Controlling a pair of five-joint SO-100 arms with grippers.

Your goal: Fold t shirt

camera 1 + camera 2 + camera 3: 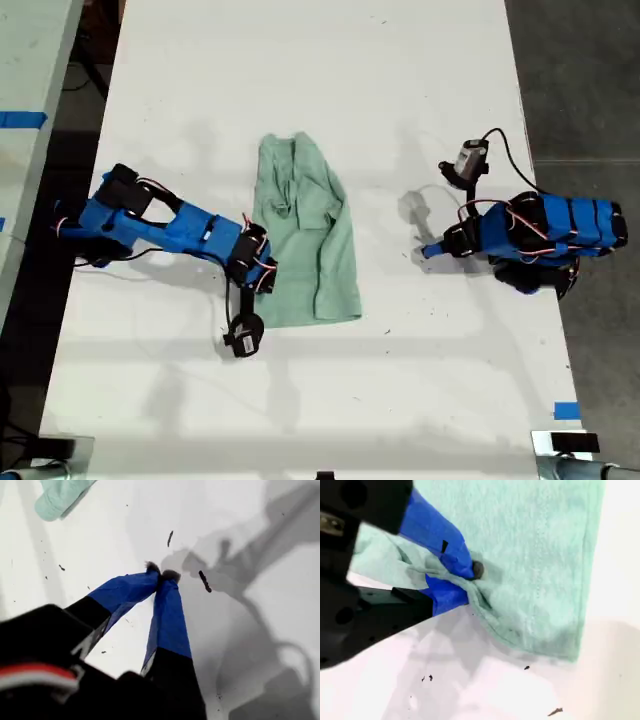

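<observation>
The pale mint-green t shirt [305,240] lies as a long wrinkled strip on the white table [300,80], near the middle of the exterior view. My second gripper [265,275] reaches in from the exterior view's left and is shut on the shirt's side edge near its lower corner. The second wrist view shows the fabric [540,555] pinched and bunched between the blue fingers of my second gripper [470,582]. My first gripper [428,250] sits at the exterior view's right, apart from the shirt. The tips of my first gripper [161,574] are shut over bare table, holding nothing. A corner of the shirt [57,497] shows far beyond them.
A blue tape mark [566,410] sits near the table's edge at the exterior view's lower right. A second table with blue tape [20,120] stands at the exterior view's left, across a dark gap. Dark specks [205,581] dot the table. Grey floor lies past the right edge.
</observation>
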